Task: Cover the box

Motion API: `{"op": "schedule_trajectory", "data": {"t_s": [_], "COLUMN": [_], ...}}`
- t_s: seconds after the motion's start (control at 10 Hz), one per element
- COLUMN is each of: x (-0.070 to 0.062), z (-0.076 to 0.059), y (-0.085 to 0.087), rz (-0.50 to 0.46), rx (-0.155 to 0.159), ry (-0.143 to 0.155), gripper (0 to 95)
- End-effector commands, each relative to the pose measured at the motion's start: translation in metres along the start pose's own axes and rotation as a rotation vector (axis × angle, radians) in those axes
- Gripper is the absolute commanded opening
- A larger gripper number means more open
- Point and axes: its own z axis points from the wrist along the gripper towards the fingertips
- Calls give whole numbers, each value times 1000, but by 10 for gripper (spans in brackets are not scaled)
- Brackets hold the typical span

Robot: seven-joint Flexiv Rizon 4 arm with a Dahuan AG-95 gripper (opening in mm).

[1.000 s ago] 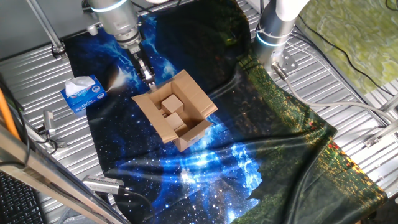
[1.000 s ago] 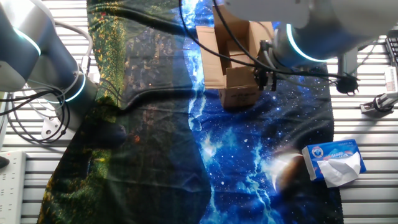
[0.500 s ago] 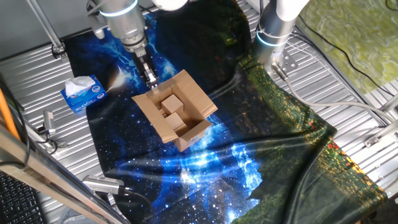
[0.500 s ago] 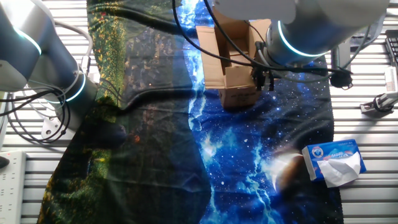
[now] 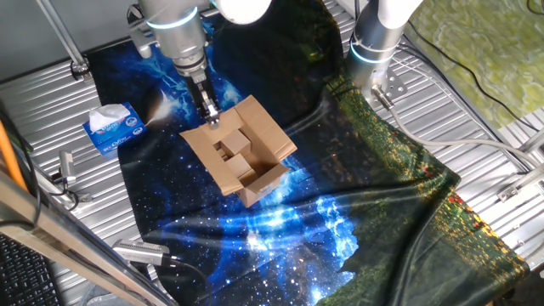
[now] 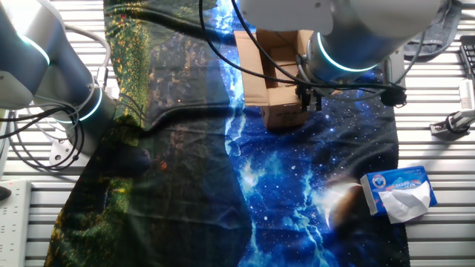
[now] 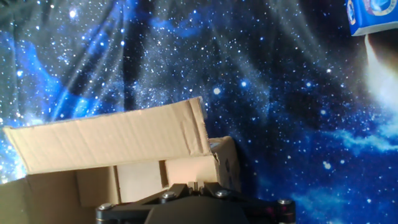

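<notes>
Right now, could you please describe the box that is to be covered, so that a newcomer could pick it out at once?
Start from the starry blue cloth spread over the metal table; near its middle stands the cardboard carton, directly under the arm's pincer. Unlike the blue-and-white tissue box off the cloth's edge, it is plain brown corrugated board with its top flaps standing open.

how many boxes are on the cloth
2: the open cardboard box mid-cloth under the gripper, and the tissue box at the cloth's edge. Others may be hidden.
</notes>
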Motion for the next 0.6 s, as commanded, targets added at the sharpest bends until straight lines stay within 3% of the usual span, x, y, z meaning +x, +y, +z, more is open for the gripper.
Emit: {"op": "schedule_trajectory", "data": {"t_s": [0.1, 0.6], "x": [0, 2], "z": [3, 11], "y": [-1, -3], "rz": [-6, -9], "rx": [1, 4], "ry": [-2, -13], "gripper": [0, 0]}}
